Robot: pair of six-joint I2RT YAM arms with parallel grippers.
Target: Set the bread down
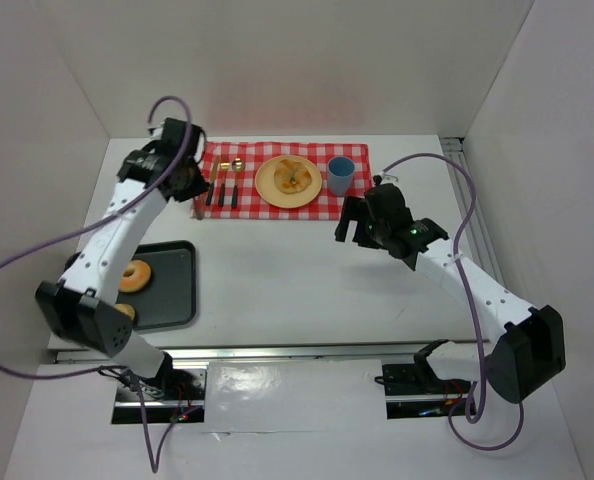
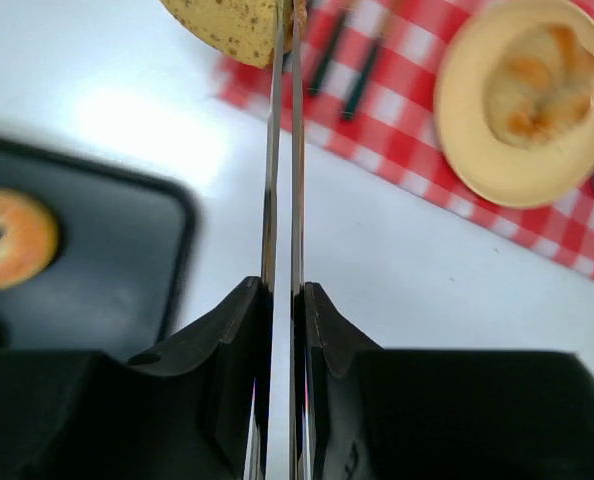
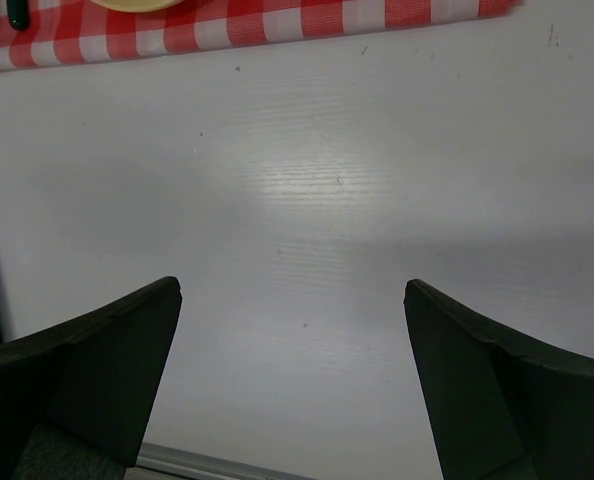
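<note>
Near left I see the black tray (image 1: 177, 300) holding a ring roll (image 1: 135, 275). My right gripper (image 3: 292, 285) hangs wide open and empty over bare table. Farther left, my left gripper (image 2: 285, 40) pinches the bread (image 2: 227, 22) above the checked cloth's (image 1: 277, 212) left edge; cutlery (image 1: 224, 183), plate (image 1: 265, 190) and cup (image 1: 340, 175) lie rightward

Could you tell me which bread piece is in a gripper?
The speckled piece pinched by the left gripper; the others lie on the plate and the black tray.

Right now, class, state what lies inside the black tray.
One ring bread shows clearly, a second piece partly; the left arm hides part of the black tray.
</note>
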